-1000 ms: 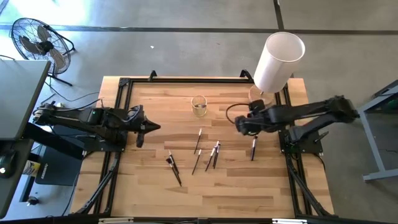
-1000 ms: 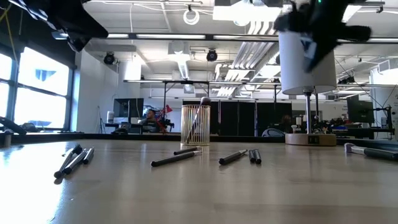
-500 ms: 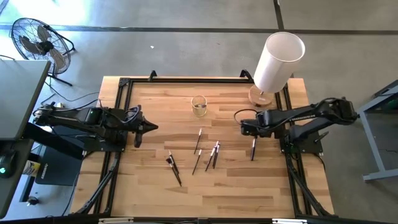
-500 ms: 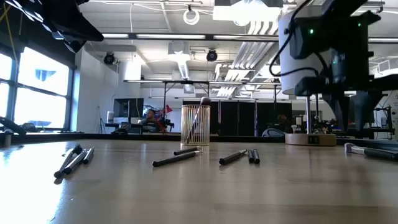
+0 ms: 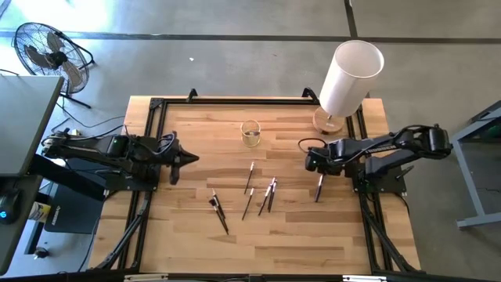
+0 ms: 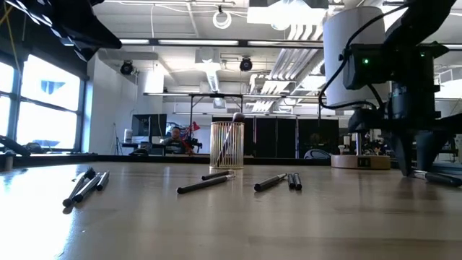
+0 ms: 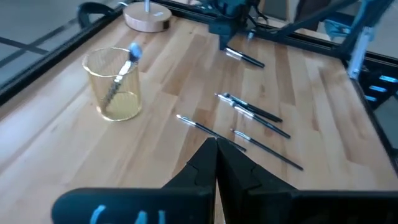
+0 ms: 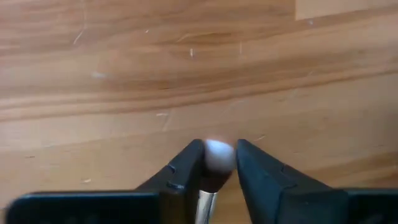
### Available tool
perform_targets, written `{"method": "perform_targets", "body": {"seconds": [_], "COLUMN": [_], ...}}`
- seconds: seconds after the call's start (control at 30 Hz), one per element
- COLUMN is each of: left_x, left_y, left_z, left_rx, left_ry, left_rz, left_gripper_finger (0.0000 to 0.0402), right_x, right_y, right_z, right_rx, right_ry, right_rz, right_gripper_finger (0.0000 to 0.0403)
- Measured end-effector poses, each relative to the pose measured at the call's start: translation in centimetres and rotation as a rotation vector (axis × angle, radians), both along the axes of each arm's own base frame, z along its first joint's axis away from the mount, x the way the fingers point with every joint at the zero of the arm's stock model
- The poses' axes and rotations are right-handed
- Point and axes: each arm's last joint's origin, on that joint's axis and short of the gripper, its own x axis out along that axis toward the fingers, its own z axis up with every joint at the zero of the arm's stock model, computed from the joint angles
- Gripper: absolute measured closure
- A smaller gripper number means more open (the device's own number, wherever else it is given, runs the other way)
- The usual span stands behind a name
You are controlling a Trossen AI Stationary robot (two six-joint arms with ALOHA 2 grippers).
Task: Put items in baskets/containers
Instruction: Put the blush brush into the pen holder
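High view: the right hand (image 5: 318, 165) has dropped over the lone thin dark-handled brush (image 5: 318, 187) lying apart from the others at right of centre. That suggests the next pick is under way, with the grasp itself not yet made. The small clear yellowish cup (image 5: 250, 133) stands just above centre on the pale planked wooden bench (image 5: 188, 227) with one brush already inside. Five or six slim brushes (image 5: 258, 196) lie scattered below it. The left hand (image 5: 190, 159) waits at the left-centre. A tall matt white cylinder (image 5: 348, 78) on a round wooden base stands at the upper right.

Low view: the right hand (image 6: 419, 162) has come down at the right edge and now nearly touches the bench beside a brush (image 6: 437, 177). The ribbed-looking cup (image 6: 227, 144) stands at centre, and dark brushes (image 6: 206, 183) lie flat in front of it.

Left wrist view: the left hand (image 7: 216, 152) has its fingers pressed together, holding nothing. The glossy cup (image 7: 115, 84) at upper left holds a silvery brush leaning against its wall.

Right wrist view: the right hand (image 8: 217, 158) is slightly parted around the soft, rounded pale bristle tip (image 8: 217, 154) of the brush. The fingers sit close on either side; whether they already pinch it cannot be told.
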Motion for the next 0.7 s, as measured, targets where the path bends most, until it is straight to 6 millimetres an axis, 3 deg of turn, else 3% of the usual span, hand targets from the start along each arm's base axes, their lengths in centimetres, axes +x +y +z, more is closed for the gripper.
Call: {"method": "perform_targets", "body": {"seconds": [0.13,0.27,0.53,0.7], "left_x": [0.0,0.0,0.1,0.6], "left_y": [0.1,0.3,0.4,0.3], "left_z": [0.0,0.0,0.0,-0.3], "left_rx": [0.023,0.03,-0.004,-0.019], "left_ry": [-0.003,-0.008,-0.023,0.002], "left_rz": [0.047,0.102,0.173,0.182], "left_gripper_finger": [0.0401,0.0401,0.04,0.0368], "right_x": [0.6,3.2,7.6,9.6], "right_y": [0.1,-0.3,-2.7,-4.2], "right_z": [0.4,2.4,9.7,14.6], "right_rx": [-0.047,-0.255,-0.867,-1.294], "right_ry": [-0.025,-0.218,-0.727,-0.851], "right_rz": [0.087,0.133,0.316,0.501], "right_gripper_finger": [0.039,0.0391,0.0399,0.04]}}
